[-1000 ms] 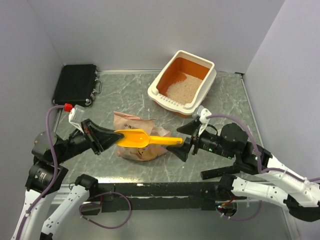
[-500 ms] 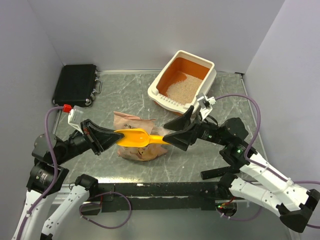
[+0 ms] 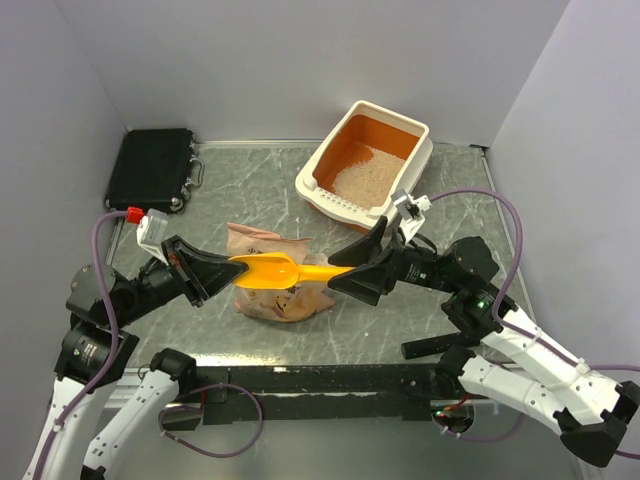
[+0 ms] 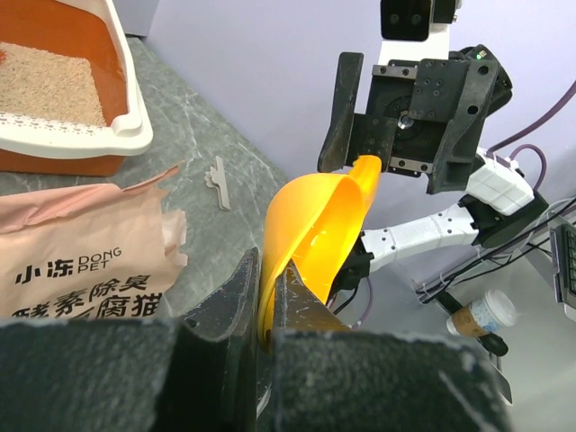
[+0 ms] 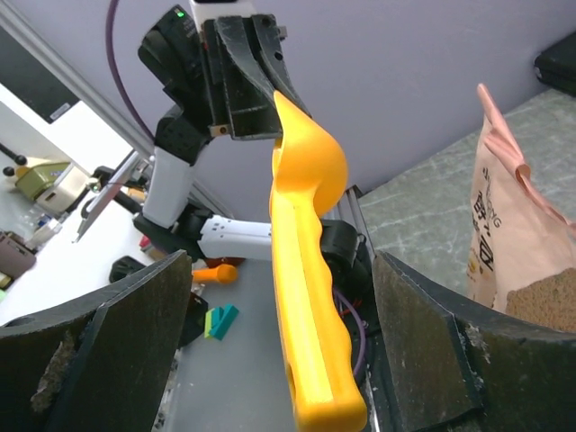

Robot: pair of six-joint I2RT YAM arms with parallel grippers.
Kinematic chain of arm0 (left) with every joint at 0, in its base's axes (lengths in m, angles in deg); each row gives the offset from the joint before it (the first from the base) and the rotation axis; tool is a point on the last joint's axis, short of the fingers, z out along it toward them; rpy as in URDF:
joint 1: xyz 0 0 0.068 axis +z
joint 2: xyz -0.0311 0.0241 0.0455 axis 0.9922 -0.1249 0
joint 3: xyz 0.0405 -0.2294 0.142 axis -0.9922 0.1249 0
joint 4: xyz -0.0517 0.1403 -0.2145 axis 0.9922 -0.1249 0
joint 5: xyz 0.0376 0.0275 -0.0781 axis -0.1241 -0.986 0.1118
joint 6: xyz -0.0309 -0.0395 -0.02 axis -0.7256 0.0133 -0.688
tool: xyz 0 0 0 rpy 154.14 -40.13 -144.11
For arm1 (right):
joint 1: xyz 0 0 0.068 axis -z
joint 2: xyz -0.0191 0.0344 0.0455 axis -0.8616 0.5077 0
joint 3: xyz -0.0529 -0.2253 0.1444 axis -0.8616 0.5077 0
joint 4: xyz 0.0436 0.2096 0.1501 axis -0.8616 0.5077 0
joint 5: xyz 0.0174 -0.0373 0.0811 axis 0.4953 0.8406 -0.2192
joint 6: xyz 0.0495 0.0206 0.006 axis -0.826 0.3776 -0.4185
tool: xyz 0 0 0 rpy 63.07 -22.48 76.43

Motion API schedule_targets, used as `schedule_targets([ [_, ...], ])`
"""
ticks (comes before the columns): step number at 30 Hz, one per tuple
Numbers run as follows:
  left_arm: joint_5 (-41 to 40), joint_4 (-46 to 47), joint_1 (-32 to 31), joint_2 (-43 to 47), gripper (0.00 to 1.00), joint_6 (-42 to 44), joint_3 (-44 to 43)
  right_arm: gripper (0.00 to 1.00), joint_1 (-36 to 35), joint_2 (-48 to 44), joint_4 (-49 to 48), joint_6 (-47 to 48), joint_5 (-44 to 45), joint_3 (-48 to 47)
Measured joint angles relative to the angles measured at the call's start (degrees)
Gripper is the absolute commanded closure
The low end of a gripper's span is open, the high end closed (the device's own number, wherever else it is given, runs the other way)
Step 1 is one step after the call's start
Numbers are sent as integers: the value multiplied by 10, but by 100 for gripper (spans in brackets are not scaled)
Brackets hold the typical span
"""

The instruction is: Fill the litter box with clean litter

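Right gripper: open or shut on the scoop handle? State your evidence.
Open. Right gripper has its fingers spread wide, with clear gaps either side of the scoop handle.

Yellow-orange scoop (image 3: pixel 265 272), peach-pink printed bag (image 3: pixel 256 239), cream/orange litter box (image 3: pixel 341 203) w/ beige litter (image 3: pixel 365 172).

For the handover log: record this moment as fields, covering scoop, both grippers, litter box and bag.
scoop: yellow-orange, held above the bag
left gripper: shut on the scoop
right gripper: open, jaws either side of the handle
litter box: rear right, some litter inside
bag: standing on the table
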Motion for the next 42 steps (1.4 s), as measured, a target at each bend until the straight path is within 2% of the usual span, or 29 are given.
schedule_targets([
  [5,-4,0,0,-6,99,2,-2,14,-1,2,28,8,3,0],
  [17,-3,6,0,-17,99,6,-8,46,-6,19,30,11,-5,-2],
  [25,-4,1,0,2,99,11,-8,49,-13,15,-11,4,-10,10],
  [27,-4,-1,0,5,99,13,-8,52,-14,9,-21,0,-10,19],
  [29,-4,-2,0,5,99,13,-8,60,-16,7,-28,-2,-10,22],
  [31,-3,-1,0,6,99,13,-7,61,-17,7,-36,-4,-10,24],
  [34,-3,1,-1,6,99,12,-4,68,-19,6,-49,-7,-12,31],
  [36,-3,3,-1,7,99,12,1,81,-21,4,-57,-11,-15,37],
  [38,-1,9,-1,10,99,10,8,100,-24,1,-61,-12,-12,40],
  [39,0,12,-1,12,97,9,11,100,-24,-1,-64,-10,-11,43],
  [40,1,14,-1,13,86,9,13,100,-25,-3,-68,-10,-10,48],
  [41,2,15,-1,13,64,10,16,100,-26,-6,-71,-10,-7,53],
  [42,1,15,-1,13,33,10,18,100,-27,-9,-70,-10,-4,56],
])
